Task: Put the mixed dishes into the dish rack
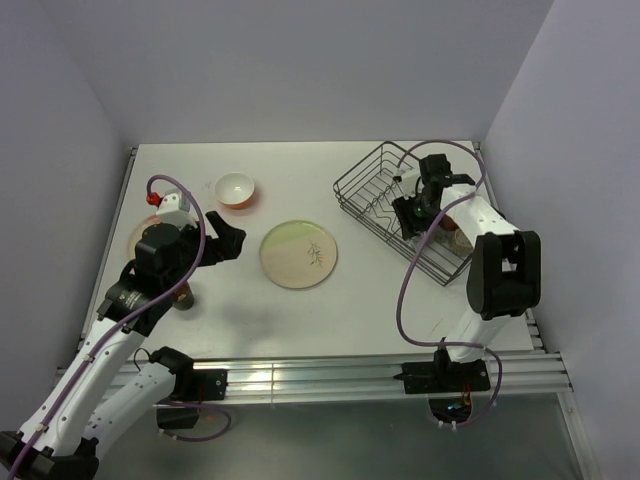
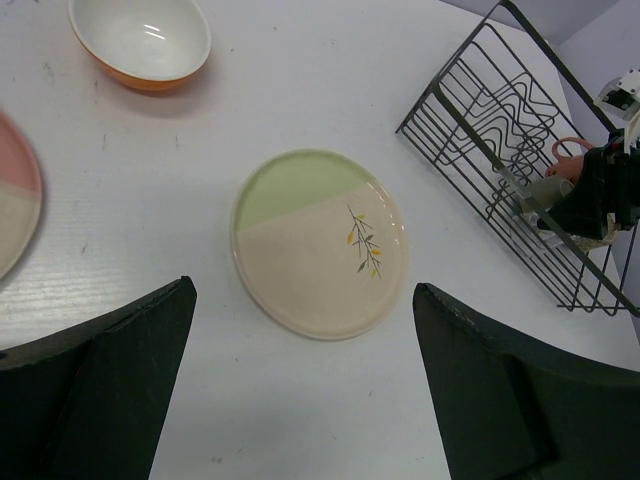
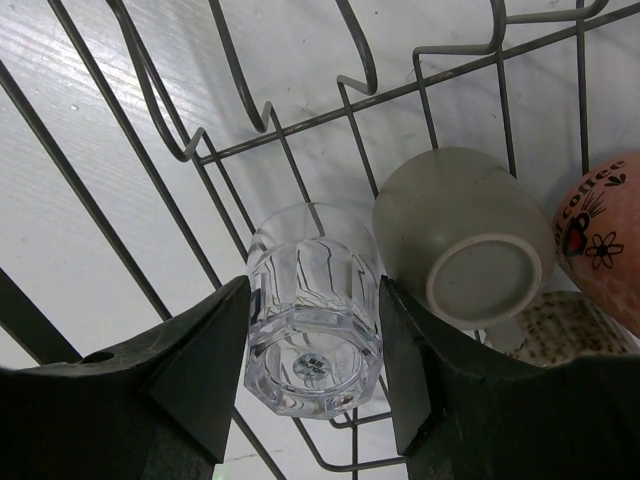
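Right hand (image 3: pixel 313 335) gripping glass (image 3: pixel 312 290) (inverted), inside rack (image 3: pixel 25 325)

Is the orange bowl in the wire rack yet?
No, the orange bowl sits out on the white table, well to the left of the dish rack.

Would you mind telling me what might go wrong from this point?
The glass in the right gripper is close beside the grey-green cup; they may knock together on release. Wires of the rack lie under it, so it could tip. The plate lies flat, so the open left gripper may only push it.
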You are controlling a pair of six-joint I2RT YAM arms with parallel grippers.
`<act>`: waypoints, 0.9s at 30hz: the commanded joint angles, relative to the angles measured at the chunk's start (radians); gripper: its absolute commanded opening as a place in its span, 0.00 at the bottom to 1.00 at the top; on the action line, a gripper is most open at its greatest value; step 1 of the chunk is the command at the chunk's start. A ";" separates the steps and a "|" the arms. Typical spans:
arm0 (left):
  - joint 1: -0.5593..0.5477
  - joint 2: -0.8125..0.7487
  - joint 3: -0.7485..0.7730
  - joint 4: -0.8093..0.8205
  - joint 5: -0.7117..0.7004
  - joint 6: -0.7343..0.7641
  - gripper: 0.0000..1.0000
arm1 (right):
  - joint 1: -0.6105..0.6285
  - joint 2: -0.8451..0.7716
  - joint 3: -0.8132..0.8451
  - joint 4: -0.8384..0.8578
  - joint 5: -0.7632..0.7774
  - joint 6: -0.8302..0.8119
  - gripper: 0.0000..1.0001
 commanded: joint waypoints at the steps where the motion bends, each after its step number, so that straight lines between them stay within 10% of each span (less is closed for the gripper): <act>1: 0.006 -0.011 0.010 0.005 -0.008 0.018 0.97 | 0.006 -0.037 -0.017 0.011 0.025 0.004 0.59; 27: 0.006 -0.018 0.034 -0.078 -0.093 -0.057 0.93 | -0.010 -0.207 0.106 -0.128 0.005 -0.081 0.76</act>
